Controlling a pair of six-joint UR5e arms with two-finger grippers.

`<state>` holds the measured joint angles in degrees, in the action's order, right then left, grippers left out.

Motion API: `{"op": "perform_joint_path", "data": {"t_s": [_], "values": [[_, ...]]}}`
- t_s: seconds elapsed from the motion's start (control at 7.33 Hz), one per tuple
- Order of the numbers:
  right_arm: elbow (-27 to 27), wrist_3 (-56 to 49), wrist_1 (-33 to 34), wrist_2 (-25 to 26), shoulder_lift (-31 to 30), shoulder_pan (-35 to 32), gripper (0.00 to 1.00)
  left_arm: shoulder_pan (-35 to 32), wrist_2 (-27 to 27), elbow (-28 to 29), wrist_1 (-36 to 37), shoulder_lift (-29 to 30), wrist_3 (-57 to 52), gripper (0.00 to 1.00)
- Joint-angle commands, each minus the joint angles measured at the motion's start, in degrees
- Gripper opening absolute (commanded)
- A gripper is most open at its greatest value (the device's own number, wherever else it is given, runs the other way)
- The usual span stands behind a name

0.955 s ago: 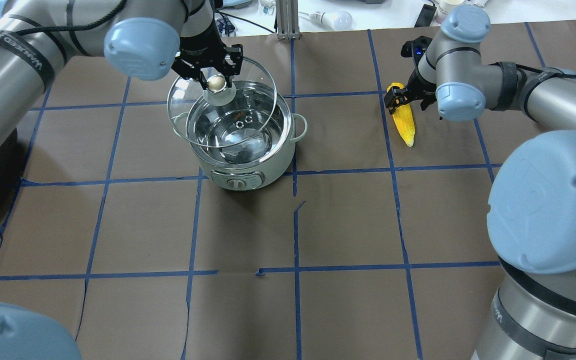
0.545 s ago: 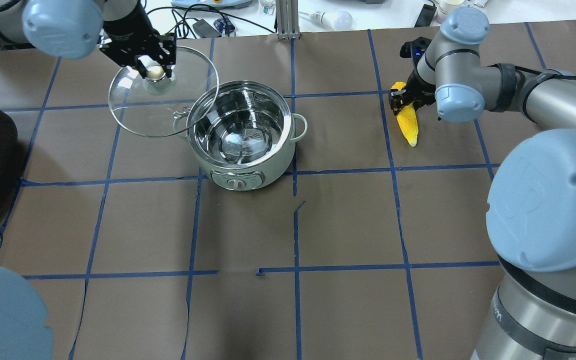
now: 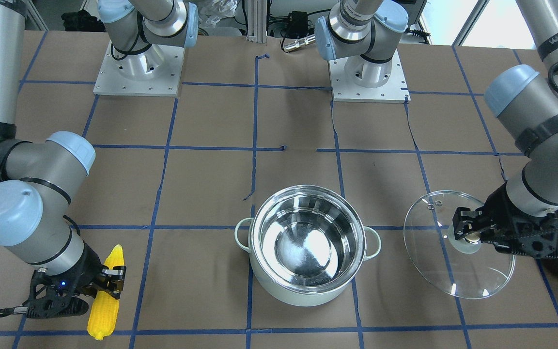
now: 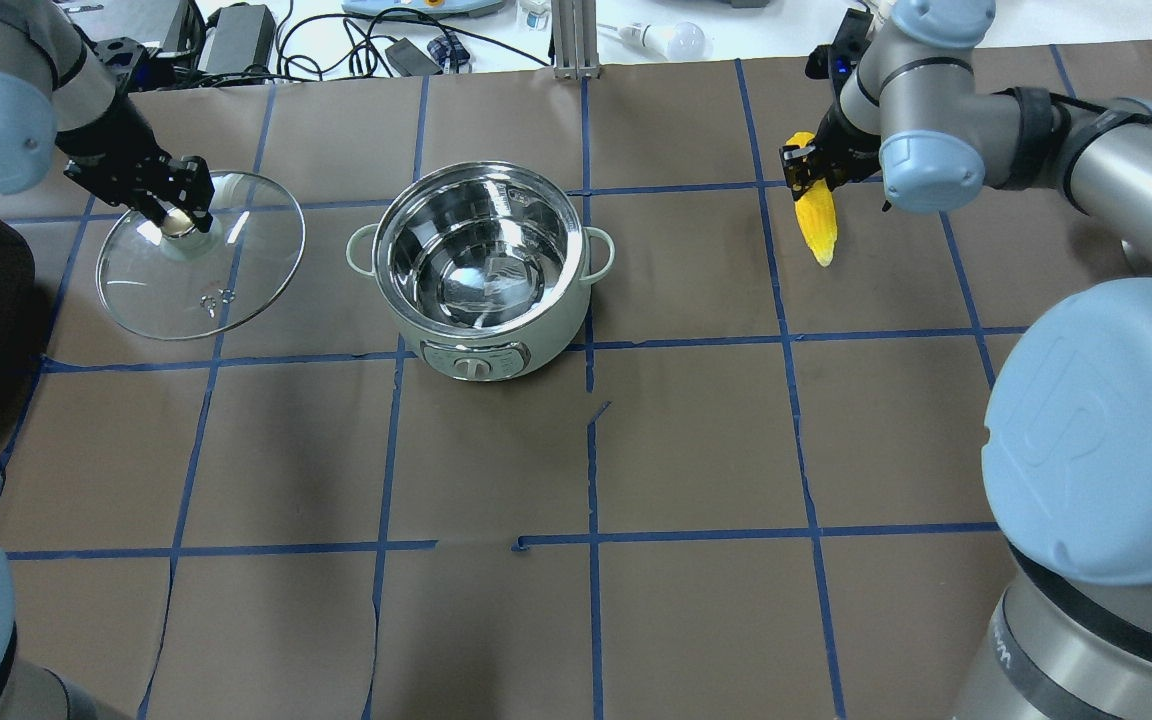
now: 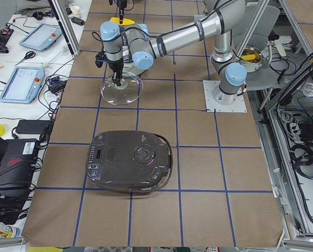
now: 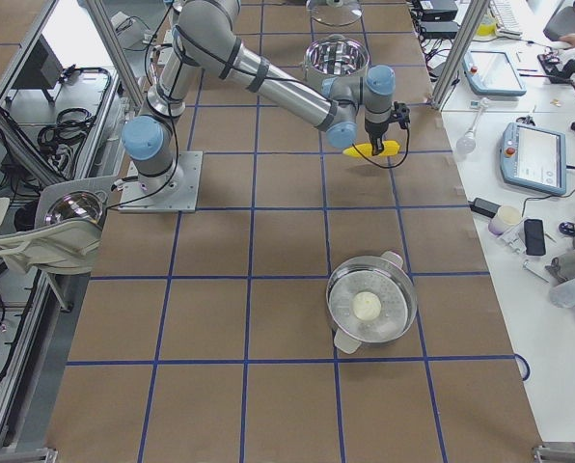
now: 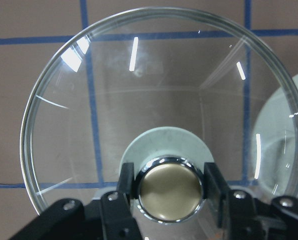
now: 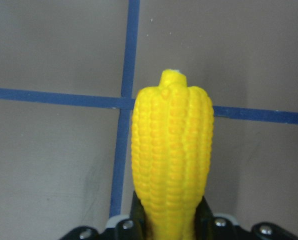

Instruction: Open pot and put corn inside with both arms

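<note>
A second ago the glass lid hung tilted over the pot; now the left gripper has carried it well off to the pot's left, toward the black appliance. Its jaws are closed snugly on the brass knob. The lid's rim is clear of the table. The steel bowl now stands fully uncovered and empty, so the opening half of the task looks done. Meanwhile the right gripper has raised the corn, which sat lower a second back; its jaws are pinched narrowly across the thick end, and the cob seems clear of the table, well to the pot's right. Its long axis runs roughly level from the far edge toward the robot, pointed tip nearest the robot's base — crosswise to the path to the pot, so I judge it needs carrying over the rim before release
</note>
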<state>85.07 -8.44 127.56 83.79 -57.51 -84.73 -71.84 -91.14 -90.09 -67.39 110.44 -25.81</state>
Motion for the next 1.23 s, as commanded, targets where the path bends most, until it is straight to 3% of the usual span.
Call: {"op": "perform_joint_path", "data": {"t_s": [0.0, 0.27, 0.68, 1.09], "values": [[-9.36, 12.05, -9.13, 0.76, -1.38, -8.65, 0.00, 2.66, 0.08, -10.94, 9.19, -0.31, -3.02, 0.00], [-16.49, 22.55, -16.08, 2.24, -1.29, -17.10, 0.00, 3.54, 0.17, -15.02, 10.78, -1.45, -2.49, 0.00], [-16.52, 31.27, -15.85, 7.35, -0.86, -28.45, 0.00, 4.07, 0.52, -15.38, 12.81, -0.58, -2.41, 0.00], [-16.43, 32.08, -13.14, 7.01, 1.33, -33.03, 0.00, 4.07, 0.44, -15.47, 13.52, -0.82, -2.58, 0.00]]}}
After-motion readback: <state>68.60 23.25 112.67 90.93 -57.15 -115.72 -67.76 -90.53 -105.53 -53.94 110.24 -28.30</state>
